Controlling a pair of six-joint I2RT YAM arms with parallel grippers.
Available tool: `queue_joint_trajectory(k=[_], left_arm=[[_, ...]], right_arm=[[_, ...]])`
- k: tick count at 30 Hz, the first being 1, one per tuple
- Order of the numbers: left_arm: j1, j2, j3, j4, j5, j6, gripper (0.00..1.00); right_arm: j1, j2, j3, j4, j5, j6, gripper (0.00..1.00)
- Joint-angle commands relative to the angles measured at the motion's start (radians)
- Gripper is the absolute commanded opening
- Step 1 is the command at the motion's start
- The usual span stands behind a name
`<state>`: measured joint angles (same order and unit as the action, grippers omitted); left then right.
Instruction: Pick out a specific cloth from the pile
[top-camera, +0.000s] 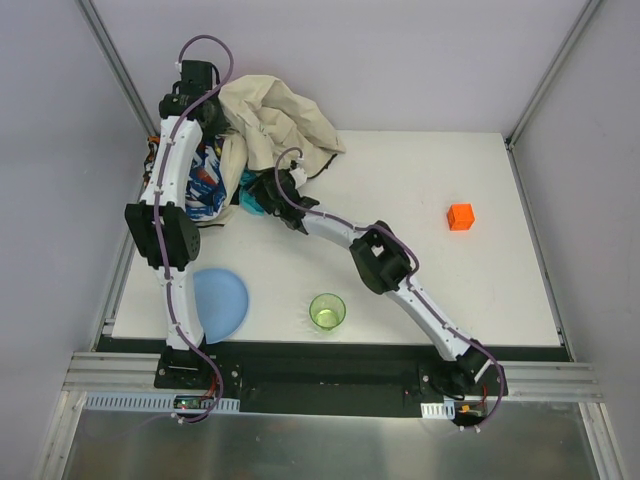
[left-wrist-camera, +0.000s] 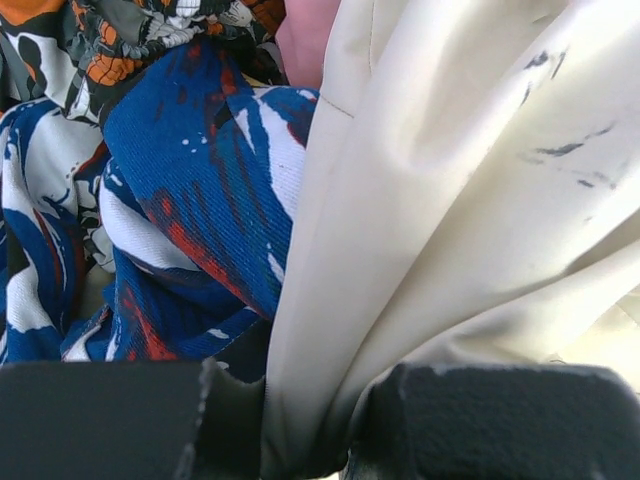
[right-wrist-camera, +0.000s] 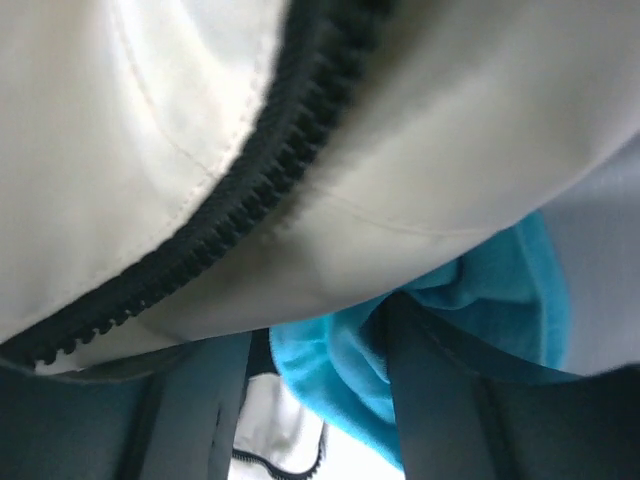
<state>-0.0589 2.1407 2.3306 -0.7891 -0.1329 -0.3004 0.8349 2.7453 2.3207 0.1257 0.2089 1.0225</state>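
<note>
Left hand (left-wrist-camera: 300, 400): pinching beige garment (left-wrist-camera: 450, 200); hold clear of pile (top-camera: 205, 185). Right hand (right-wrist-camera: 310, 350): cloth (right-wrist-camera: 500, 290) between fingers (right-wrist-camera: 430, 400), closure not discernible; grip teal only, exclude zipper (right-wrist-camera: 250, 200).

We are seeing a white bench (top-camera: 430, 190) carrying the pile (top-camera: 212, 180) in its far left corner, a beige garment (top-camera: 280, 120) lying on top and the cloth (top-camera: 250, 197) peeking out at its near side. An orange cube (top-camera: 460, 216) is sitting well apart on the right. A green cup (top-camera: 327, 311) and a blue plate (top-camera: 222, 300) are resting near the front edge.
</note>
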Motion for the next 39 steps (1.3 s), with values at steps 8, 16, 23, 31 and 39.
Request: queue_joint_trajectory(k=[8,16,23,31,39], left_arm=[[0.030,-0.074,0.012,0.102,-0.022,-0.063,0.00],[0.051,0.022,0.006,0.100,-0.157,-0.134,0.00],[0.079,0.084,-0.033,0.094,-0.234,-0.181,0.00],[0.093,0.084,-0.114,0.057,-0.313,-0.187,0.00],[0.097,0.025,-0.214,0.019,-0.189,-0.189,0.14]], right_arm=[[-0.028,-0.128,-0.123,0.132,-0.011,-0.138,0.01],[-0.066,-0.706,-0.904,0.569,-0.066,-0.478,0.01],[-0.143,-1.099,-1.146,0.569,-0.104,-0.666,0.01],[-0.315,-1.349,-1.012,0.244,-0.197,-0.878,0.01],[-0.454,-1.345,-0.795,0.060,-0.272,-0.961,0.01]])
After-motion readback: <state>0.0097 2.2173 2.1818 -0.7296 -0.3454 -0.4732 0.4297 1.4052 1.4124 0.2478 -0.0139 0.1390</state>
